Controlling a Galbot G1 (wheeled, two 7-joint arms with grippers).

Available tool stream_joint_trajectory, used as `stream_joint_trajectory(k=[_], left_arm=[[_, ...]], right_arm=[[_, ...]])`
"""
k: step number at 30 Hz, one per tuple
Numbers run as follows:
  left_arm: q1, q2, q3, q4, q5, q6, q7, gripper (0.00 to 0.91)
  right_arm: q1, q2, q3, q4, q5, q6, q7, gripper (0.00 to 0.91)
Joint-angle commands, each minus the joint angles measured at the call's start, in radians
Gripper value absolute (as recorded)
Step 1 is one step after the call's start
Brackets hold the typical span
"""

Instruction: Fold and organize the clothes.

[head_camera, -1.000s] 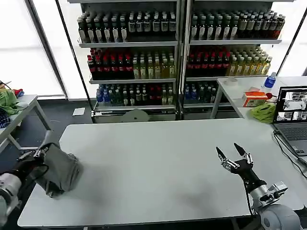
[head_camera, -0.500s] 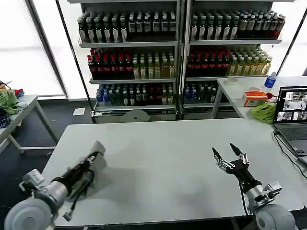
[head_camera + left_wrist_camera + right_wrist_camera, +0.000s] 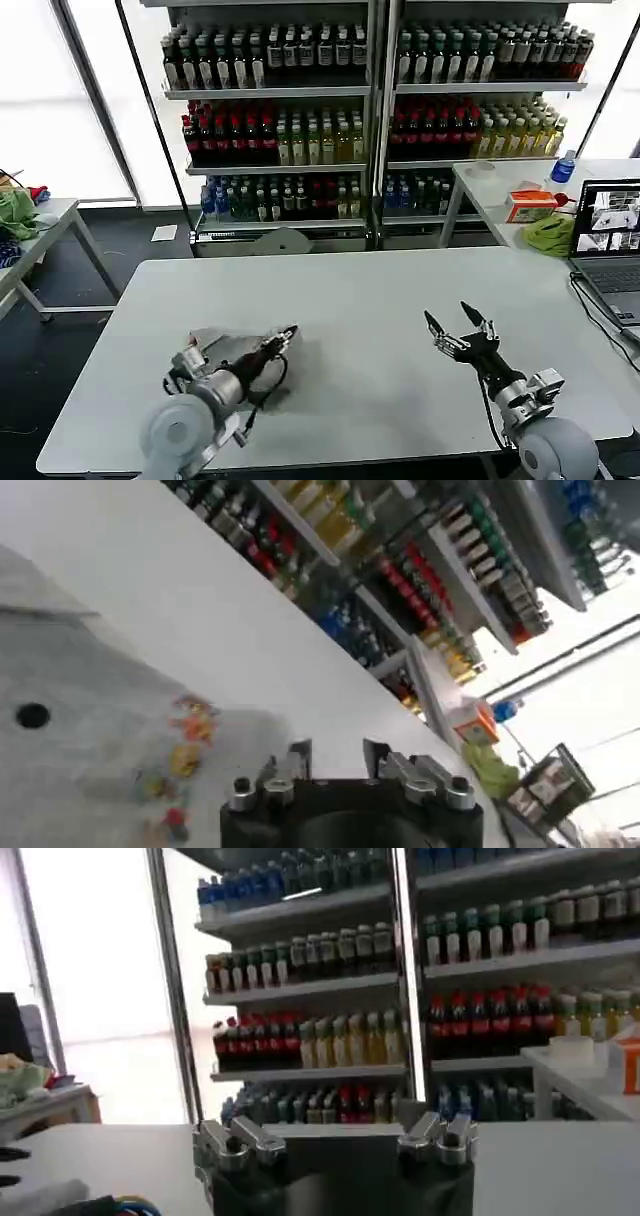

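Observation:
A light grey shirt (image 3: 212, 347) lies bunched on the white table (image 3: 350, 285) near its front left. My left arm reaches across it, and my left gripper (image 3: 287, 333) sits just past the shirt's right edge. In the left wrist view the shirt (image 3: 90, 720) lies off to one side of my left gripper (image 3: 337, 755), showing its small colourful print (image 3: 185, 755). The fingers stand a little apart with bare table between them. My right gripper (image 3: 452, 322) hovers open over the table's front right; in its own view, the right gripper (image 3: 335, 1138) holds nothing.
A laptop (image 3: 610, 228) and its cable sit at the table's right edge. Behind it a side table holds a green cloth (image 3: 548, 235) and an orange box (image 3: 530, 205). Another table with cloths (image 3: 15, 215) stands far left. Bottle shelves (image 3: 370, 110) line the back.
My left arm has swung from the table's left edge toward the middle, and the grey shirt has come along with it. My right gripper has drifted slightly left.

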Motion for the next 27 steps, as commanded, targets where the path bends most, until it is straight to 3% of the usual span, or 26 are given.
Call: stream_joint_trajectory(k=[1, 5, 9, 12, 18, 27], left_arm=[[-0.125, -0.101, 0.11, 0.074, 0.033, 0.0, 0.015, 0.907], [-0.121, -0.07, 0.052, 0.033, 0.013, 0.001, 0.035, 0.907], [-0.1, -0.023, -0.061, -0.009, 0.021, 0.001, 0.066, 0.907], [-0.073, 0.014, -0.143, -0.013, 0.135, -0.019, 0.157, 0.907], [-0.011, 0.088, -0.251, 0.052, 0.478, -0.146, 0.373, 0.907], [0.056, 0.104, -0.339, 0.067, 0.49, -0.177, 0.4, 0.907]], right_arm=[[0.1, -0.026, -0.168, 0.011, 0.061, -0.171, 0.065, 0.907], [0.149, -0.029, -0.239, 0.003, 0.085, -0.205, 0.076, 0.907], [0.262, -0.021, -0.365, -0.007, 0.185, -0.275, 0.115, 0.907], [0.337, -0.011, -0.468, -0.018, 0.263, -0.34, 0.134, 0.907], [0.463, 0.013, -0.652, -0.091, 0.325, -0.344, 0.145, 0.907], [0.48, 0.042, -0.769, -0.129, 0.352, -0.337, 0.165, 0.907]])
